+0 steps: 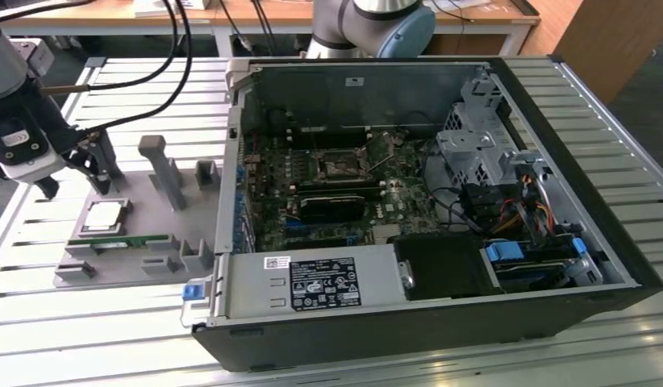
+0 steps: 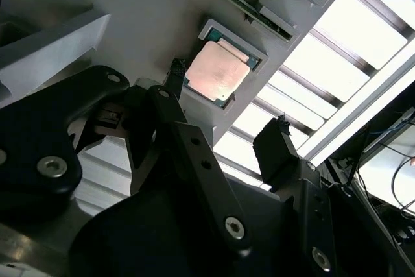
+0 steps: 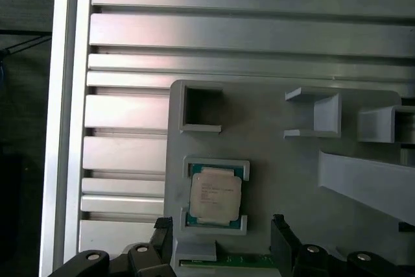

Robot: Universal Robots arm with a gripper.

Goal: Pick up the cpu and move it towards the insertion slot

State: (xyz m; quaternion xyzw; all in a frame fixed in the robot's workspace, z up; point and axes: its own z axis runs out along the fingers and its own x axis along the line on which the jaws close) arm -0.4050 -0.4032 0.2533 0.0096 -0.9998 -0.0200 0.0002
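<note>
While the gripper [image 1: 73,184] is hovering with jaws wide apart and empty, the cpu [image 3: 215,196] is lying flat in the grey holder [image 3: 272,173], near its edge, well apart from the insertion slot [image 1: 339,165].

arm [image 1: 364,20]: grey rounded segments, pale blue joint cap [image 1: 412,34] | wrist housing [image 1: 25,153]: white with black panel, black cables [image 1: 173,48] trailing | fingers [image 2: 194,160] in the second wrist view: matte black angular links, silver socket-head screws [image 2: 235,227] at pivots

Gripper [image 2: 227,98] spread, apparently just above cpu [image 2: 217,71]
</note>
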